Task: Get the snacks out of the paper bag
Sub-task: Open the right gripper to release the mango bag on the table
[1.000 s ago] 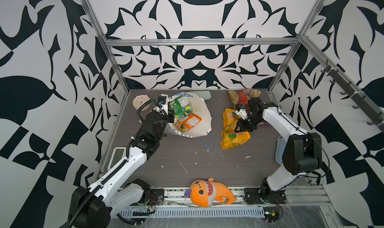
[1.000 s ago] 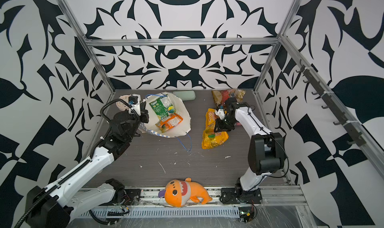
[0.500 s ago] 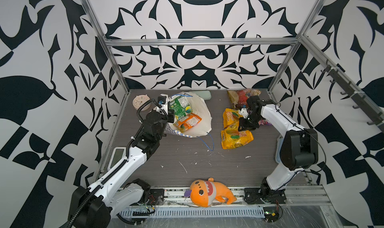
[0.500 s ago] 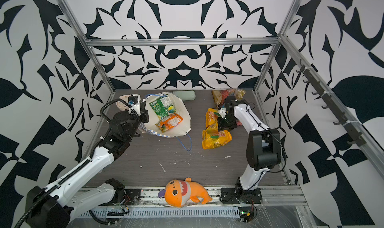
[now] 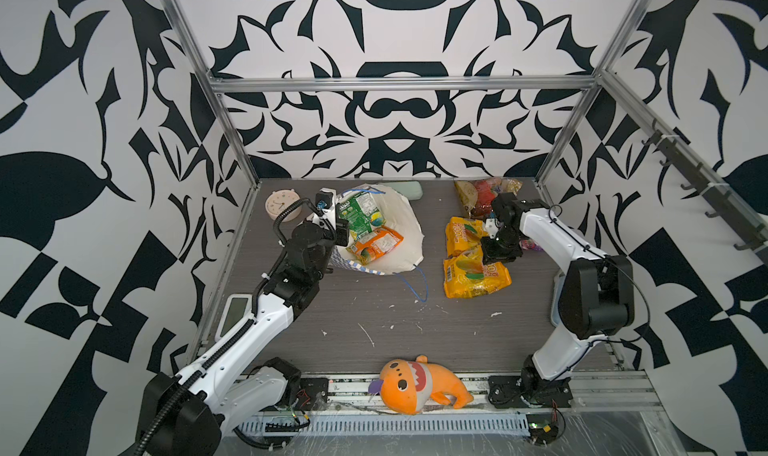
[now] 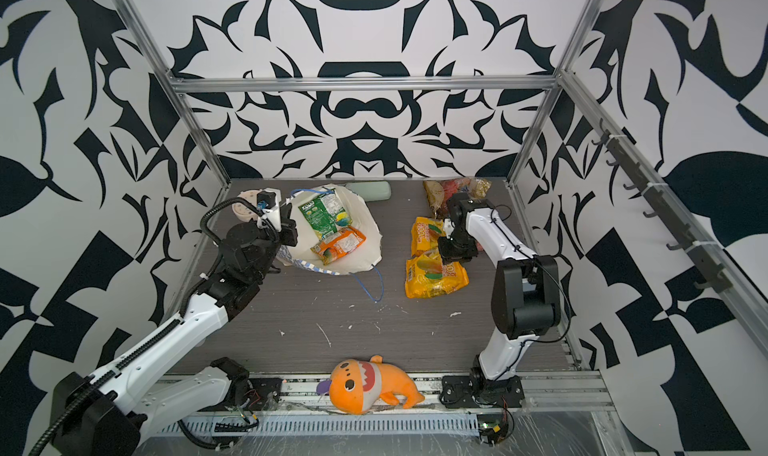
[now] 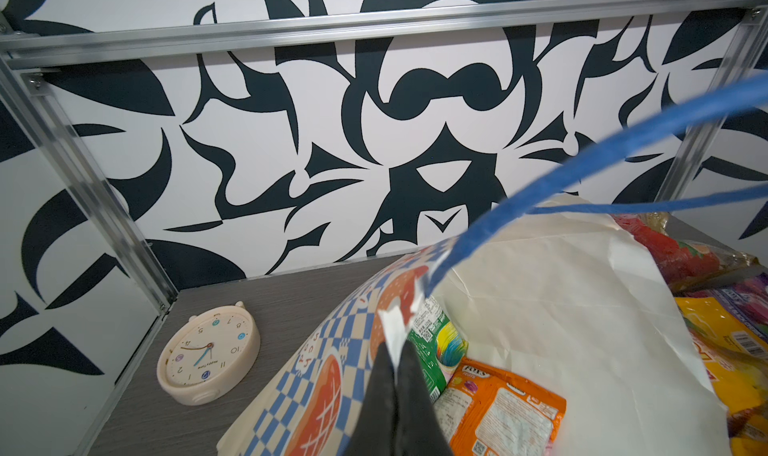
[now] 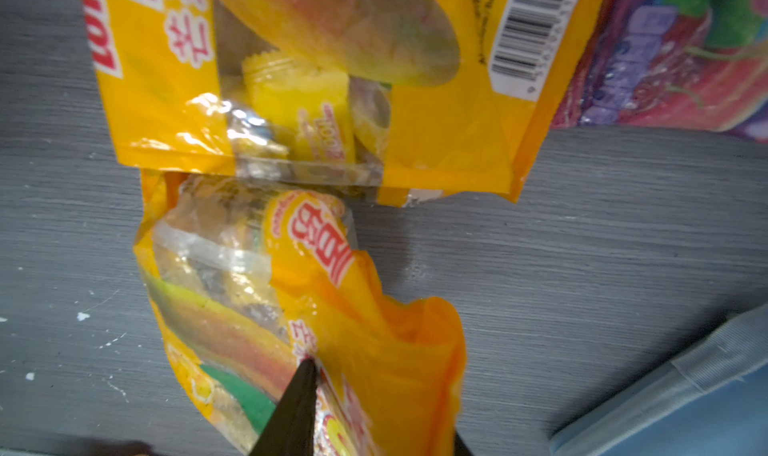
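The paper bag lies tipped with its white inside showing. A green snack packet and an orange one lie inside it. My left gripper is shut on the bag's left rim. Right of the bag, two yellow-orange packets can be seen, one farther back and one nearer. My right gripper holds the nearer one's bunched edge. A purple packet and a clear red-filled packet lie behind.
A cream clock sits at the back left and a mint-green case lies behind the bag. An orange plush toy lies at the front edge. A light-blue object lies by the right arm's side.
The yellow-orange packet hung lengthwise from my right gripper a second ago; it now hangs tilted in front of the other yellow one. The left arm has not moved.
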Tool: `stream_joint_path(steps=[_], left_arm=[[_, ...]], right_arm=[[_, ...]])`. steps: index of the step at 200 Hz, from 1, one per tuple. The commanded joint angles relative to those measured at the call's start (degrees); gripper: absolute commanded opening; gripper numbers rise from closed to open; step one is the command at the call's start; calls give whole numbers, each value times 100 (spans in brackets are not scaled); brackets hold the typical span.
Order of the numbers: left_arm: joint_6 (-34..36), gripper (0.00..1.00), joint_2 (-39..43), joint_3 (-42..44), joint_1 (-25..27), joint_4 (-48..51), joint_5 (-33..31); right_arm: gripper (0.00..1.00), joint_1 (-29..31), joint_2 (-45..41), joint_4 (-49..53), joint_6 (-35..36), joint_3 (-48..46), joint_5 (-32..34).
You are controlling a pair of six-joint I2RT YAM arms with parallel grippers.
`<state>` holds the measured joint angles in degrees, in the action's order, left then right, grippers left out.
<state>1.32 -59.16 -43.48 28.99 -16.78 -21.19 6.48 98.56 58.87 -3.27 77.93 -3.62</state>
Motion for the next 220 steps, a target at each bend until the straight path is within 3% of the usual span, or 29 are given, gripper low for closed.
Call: stream_joint_path(steps=[1,48,91,124,137,158,179,220], left_arm=[[-60,0,165,4,-34,153,-27],[-61,0,229,53,-34,179,-61],[-133,0,304,111,-34,243,-87],[-44,0,248,-7,-34,272,-71],[-50,0,214,-22,-34,262,-27],[-85,0,152,-15,-34,168,13],[-88,0,109,-79,-34,215,45],[-67,0,99,-75,-34,201,115]], right_arm=[[34,-13,-365,98,-123,65,273],[36,-14,-680,63,-215,-76,416],[41,63,-1208,71,-453,-96,958],[41,189,-1909,-414,-521,-216,446],[38,264,-2161,-877,-569,-497,-146],[23,400,-2282,-1249,-683,-947,-875],[10,550,-2225,-1154,-713,-1216,-712],[10,600,-1947,-924,-741,-1718,-327]])
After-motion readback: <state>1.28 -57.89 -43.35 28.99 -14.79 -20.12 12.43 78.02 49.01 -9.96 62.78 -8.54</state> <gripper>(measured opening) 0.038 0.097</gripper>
